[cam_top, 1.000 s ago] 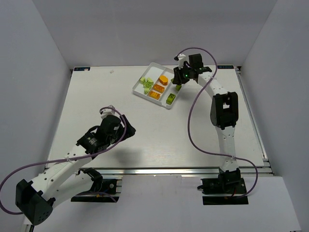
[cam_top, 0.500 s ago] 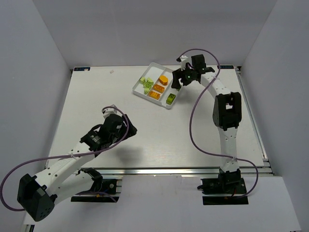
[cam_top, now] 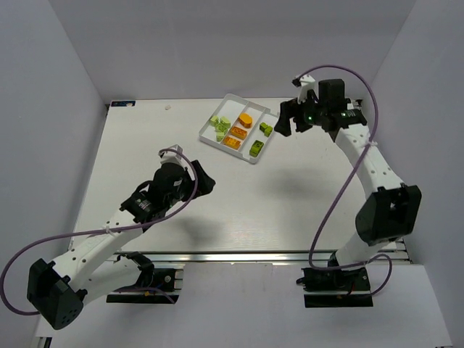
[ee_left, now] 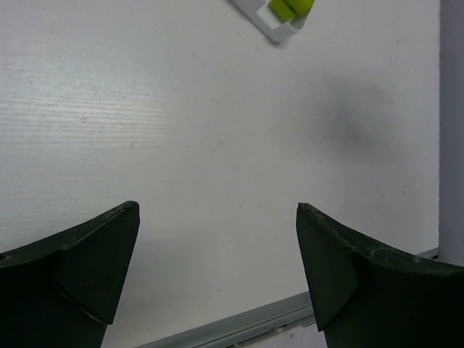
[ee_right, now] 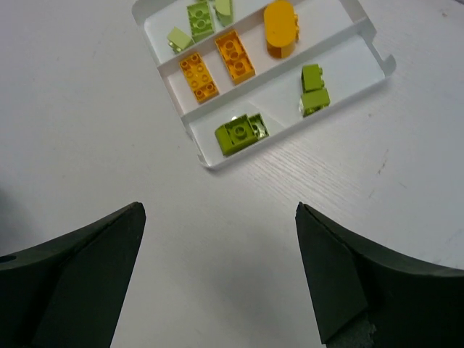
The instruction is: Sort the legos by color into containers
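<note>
The legos sit sorted by colour in the tray (ee_right: 206,161), one shade to each long compartment, which is why nothing is being carried. In the right wrist view the pale green ones (ee_right: 199,18) lie in the top compartment. The orange bricks (ee_right: 235,56) and the disc (ee_right: 280,27) lie in the middle one, and the darker greens (ee_right: 239,134) in the bottom one (two small clusters, set apart). No brick shows on the table (cam_top: 290,196) outside the tray in any view, so the sorting looks finished or nearly so. The right gripper (ee_right: 219,217) hangs above the bare table on the tray's darker-green side, jaws spread wide and holding nothing, a stance that fits letting go rather than reaching. The right arm (cam_top: 366,156) rises from its base, bows out to the right at the elbow, and bends back toward the tray, its wrist tipped down beside it. The left gripper (ee_left: 217,217) is also spread and empty, well apart from the tray, with only a tray corner at the top of its view. The left arm (cam_top: 109,235) is raised and sharply bent at the elbow, its forearm on a diagonal toward mid-table (idle, by the look of it).
</note>
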You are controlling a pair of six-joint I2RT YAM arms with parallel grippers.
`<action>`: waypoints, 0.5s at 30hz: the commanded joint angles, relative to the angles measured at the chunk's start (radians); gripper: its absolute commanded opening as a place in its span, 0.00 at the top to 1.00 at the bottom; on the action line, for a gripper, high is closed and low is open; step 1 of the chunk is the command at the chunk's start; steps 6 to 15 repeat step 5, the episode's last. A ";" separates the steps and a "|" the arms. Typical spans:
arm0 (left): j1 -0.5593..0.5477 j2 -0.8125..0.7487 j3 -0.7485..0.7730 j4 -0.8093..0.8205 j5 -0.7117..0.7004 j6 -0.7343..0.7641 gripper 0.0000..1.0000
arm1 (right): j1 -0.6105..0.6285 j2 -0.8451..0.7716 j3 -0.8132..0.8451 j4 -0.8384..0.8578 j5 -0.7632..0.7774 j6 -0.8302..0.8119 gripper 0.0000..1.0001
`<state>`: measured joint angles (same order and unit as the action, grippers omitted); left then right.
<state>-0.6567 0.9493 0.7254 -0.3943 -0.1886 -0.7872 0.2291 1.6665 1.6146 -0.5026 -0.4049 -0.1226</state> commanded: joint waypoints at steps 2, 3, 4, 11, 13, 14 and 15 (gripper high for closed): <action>0.003 0.020 0.095 0.052 0.018 0.089 0.02 | -0.004 -0.130 -0.133 0.085 0.120 0.035 0.11; 0.003 0.029 0.104 0.046 0.015 0.106 0.02 | -0.007 -0.155 -0.200 0.102 0.145 0.032 0.11; 0.003 0.031 0.118 0.043 0.009 0.115 0.02 | -0.007 -0.178 -0.228 0.120 0.155 0.029 0.11; 0.003 0.031 0.123 0.046 0.005 0.132 0.02 | -0.007 -0.223 -0.254 0.148 0.156 0.023 0.11; 0.003 0.031 0.123 0.046 0.005 0.132 0.02 | -0.007 -0.223 -0.254 0.148 0.156 0.023 0.11; 0.003 0.031 0.123 0.046 0.005 0.132 0.02 | -0.007 -0.223 -0.254 0.148 0.156 0.023 0.11; 0.003 0.031 0.123 0.046 0.005 0.132 0.02 | -0.007 -0.223 -0.254 0.148 0.156 0.023 0.11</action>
